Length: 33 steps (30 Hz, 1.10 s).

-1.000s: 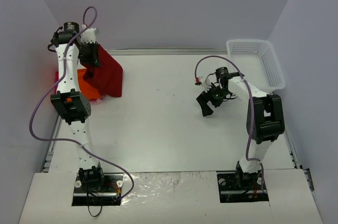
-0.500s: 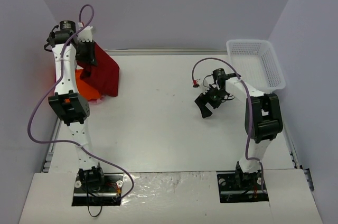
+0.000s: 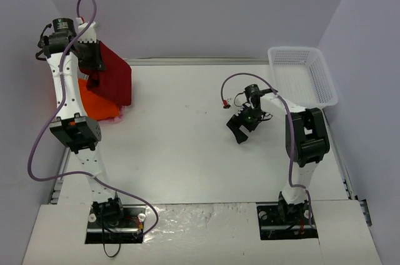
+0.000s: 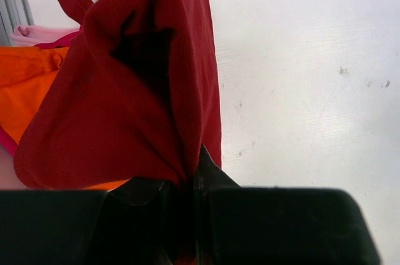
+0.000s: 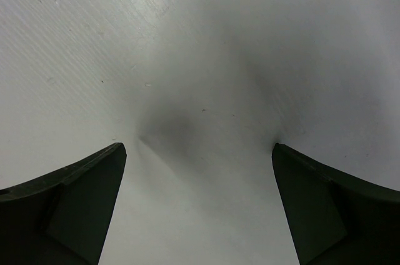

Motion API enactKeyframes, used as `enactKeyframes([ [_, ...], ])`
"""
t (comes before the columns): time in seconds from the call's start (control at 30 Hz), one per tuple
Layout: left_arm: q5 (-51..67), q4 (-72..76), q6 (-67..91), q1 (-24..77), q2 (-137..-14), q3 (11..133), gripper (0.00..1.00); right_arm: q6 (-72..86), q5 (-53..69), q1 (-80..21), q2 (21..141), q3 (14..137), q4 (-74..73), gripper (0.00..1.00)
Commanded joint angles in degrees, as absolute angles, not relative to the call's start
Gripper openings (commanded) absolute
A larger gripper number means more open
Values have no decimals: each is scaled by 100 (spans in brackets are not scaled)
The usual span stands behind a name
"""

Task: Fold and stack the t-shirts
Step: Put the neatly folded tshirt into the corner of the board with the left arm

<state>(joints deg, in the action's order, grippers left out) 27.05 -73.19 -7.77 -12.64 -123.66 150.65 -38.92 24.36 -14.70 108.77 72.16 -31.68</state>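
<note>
Top external view: the white worktop (image 3: 187, 152) is recorded. The dark red t-shirt (image 3: 114, 77) is held raised over the far left corner, with a fold pinched tight in the left end effector (image 4: 190, 180). A white mesh basket (image 3: 306, 80) is set at the far right corner. The orange t-shirt (image 3: 94, 105) is laid at the left edge, under the red one. The pale pink t-shirt (image 4: 37, 32) is glimpsed touching the orange one. The right end effector (image 3: 240, 129) is held spread, right of centre, only worktop seen between its fingers.

- Left gripper (image 3: 94, 64), held high, pinches the dark red t-shirt (image 3: 115, 80), which hangs from it.
- Orange t-shirt (image 3: 97, 105) lies beneath it.
- Right gripper (image 3: 239, 130), fingers spread, hangs over the table (image 3: 187, 152); white basket (image 3: 312, 71) beyond it.
</note>
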Motion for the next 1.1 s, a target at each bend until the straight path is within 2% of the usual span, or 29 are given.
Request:
enactKeyframes([
  [0.0,2892,-7304,-685,-1362,-11883,15319,2,-3867,2277,-1529,10995,7163,-3305,100],
  [0.67,3120,-7427,-615,-1793,-11707,15469,2,-3788,1705,-1740,11241,7093,-3182,100],
  [1.07,2883,-7383,-817,-2030,-11707,15030,2,-3779,1617,-1767,11303,7084,-3173,100],
])
